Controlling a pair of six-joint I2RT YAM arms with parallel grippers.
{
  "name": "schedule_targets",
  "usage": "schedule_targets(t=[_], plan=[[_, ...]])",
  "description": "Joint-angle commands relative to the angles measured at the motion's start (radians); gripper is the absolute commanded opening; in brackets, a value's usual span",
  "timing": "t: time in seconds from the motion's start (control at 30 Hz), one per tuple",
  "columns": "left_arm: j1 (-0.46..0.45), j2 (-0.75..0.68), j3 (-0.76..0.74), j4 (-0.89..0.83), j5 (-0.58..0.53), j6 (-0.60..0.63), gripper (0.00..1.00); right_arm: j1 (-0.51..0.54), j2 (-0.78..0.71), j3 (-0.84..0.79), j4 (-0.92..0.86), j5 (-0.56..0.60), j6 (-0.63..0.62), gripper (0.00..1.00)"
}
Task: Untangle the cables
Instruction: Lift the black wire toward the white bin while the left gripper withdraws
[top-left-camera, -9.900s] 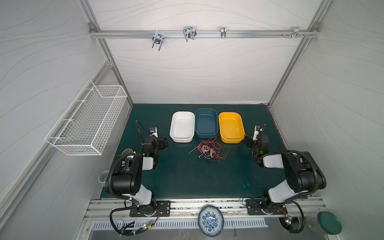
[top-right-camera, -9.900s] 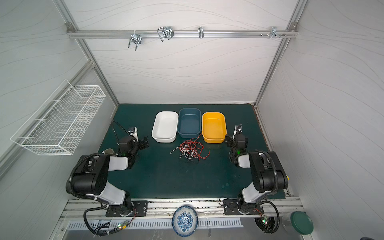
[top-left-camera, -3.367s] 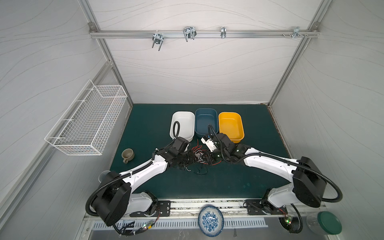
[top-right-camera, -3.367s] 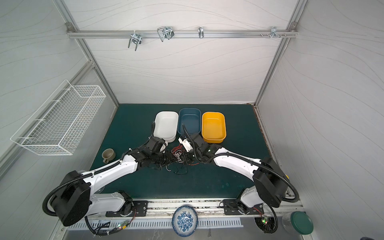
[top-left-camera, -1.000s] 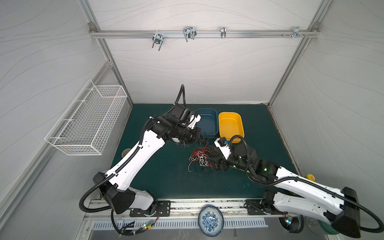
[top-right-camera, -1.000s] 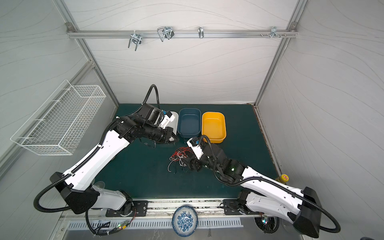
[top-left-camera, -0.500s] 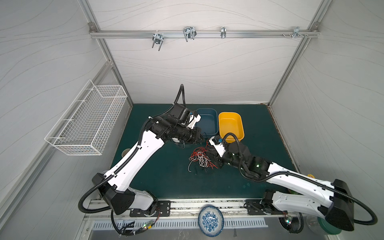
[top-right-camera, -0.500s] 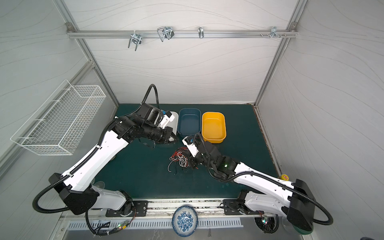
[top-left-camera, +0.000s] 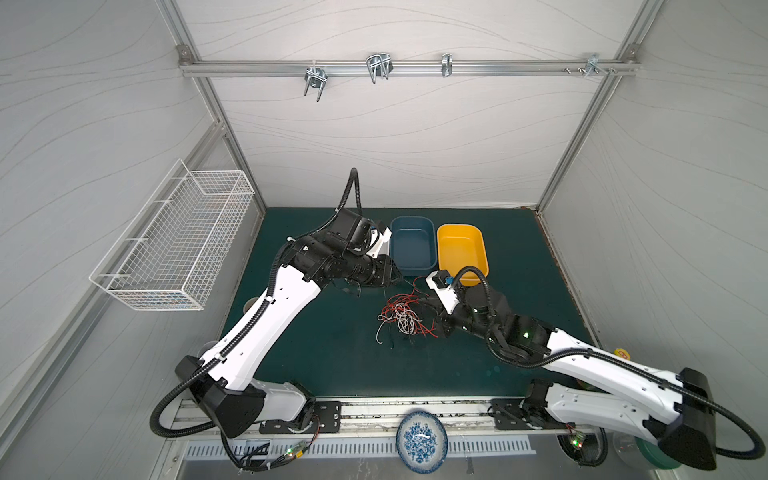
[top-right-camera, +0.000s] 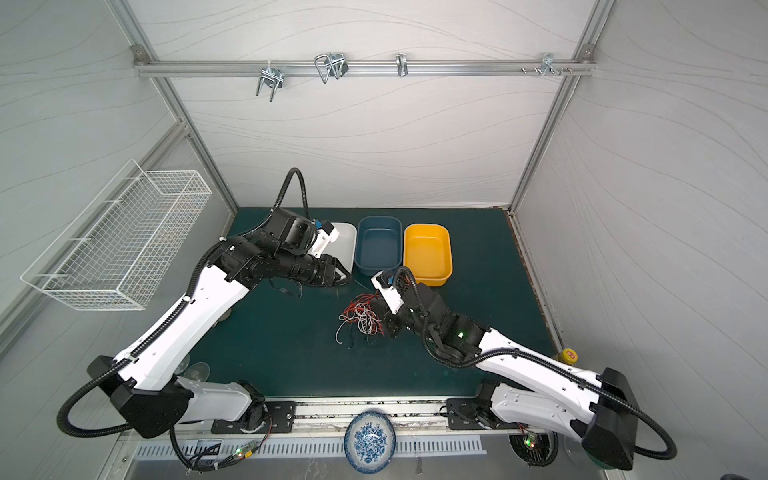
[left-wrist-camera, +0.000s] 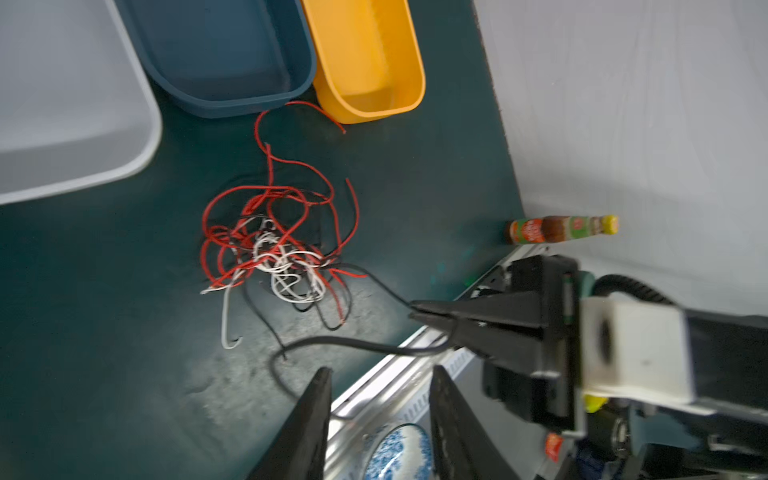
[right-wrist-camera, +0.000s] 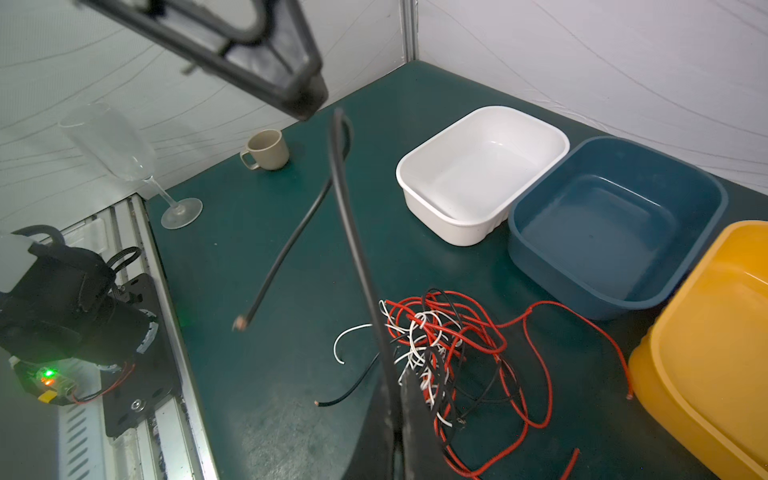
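Note:
The cables (top-left-camera: 401, 318) lie as a tangle of red, white and black wires on the green mat, in front of the trays; the same tangle (top-right-camera: 361, 320) shows in both top views. My right gripper (left-wrist-camera: 412, 311) hovers over its edge, shut on a black cable (right-wrist-camera: 353, 249) that rises from the closed jaws, bends over and hangs free to a bare copper end. In a top view the right gripper (top-left-camera: 422, 296) points toward the left one. My left gripper (left-wrist-camera: 380, 374) is open with nothing between its fingers (left-wrist-camera: 320, 399); the black cable (left-wrist-camera: 353, 344) passes just beyond the tips.
A white tray (right-wrist-camera: 415, 195), a blue tray (top-left-camera: 413, 268) and a yellow tray (top-left-camera: 482, 249) stand in a row behind the tangle. A beige cup (right-wrist-camera: 266, 149) and a wine glass (right-wrist-camera: 124, 153) stand at the left edge, a sauce bottle (left-wrist-camera: 561, 228) at the right.
My right gripper moved in beside the left one and shut on the black cable. My left gripper then opened and let that cable go.

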Motion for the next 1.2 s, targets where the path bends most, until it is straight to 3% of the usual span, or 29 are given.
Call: schedule_targets(t=[0.0,0.3,0.53,0.8,1.17], plan=[[0.026,-0.056,-0.068,0.057,-0.082,0.023,0.59,0.002,-0.047,0.043,-0.060,0.038,-0.008,0.00],[0.039,-0.240,-0.320,0.136,-0.358,0.047,0.78,0.001,-0.109,0.143,-0.184,0.086,-0.031,0.00],[0.040,-0.375,-0.465,0.169,-0.534,0.027,0.82,0.001,-0.097,0.289,-0.287,0.102,-0.052,0.00],[0.040,-0.538,-0.616,0.239,-0.619,-0.014,0.92,0.000,-0.060,0.486,-0.402,0.164,-0.080,0.00],[0.040,-0.606,-0.700,0.245,-0.701,-0.053,0.99,0.000,0.036,0.613,-0.412,0.188,-0.119,0.00]])
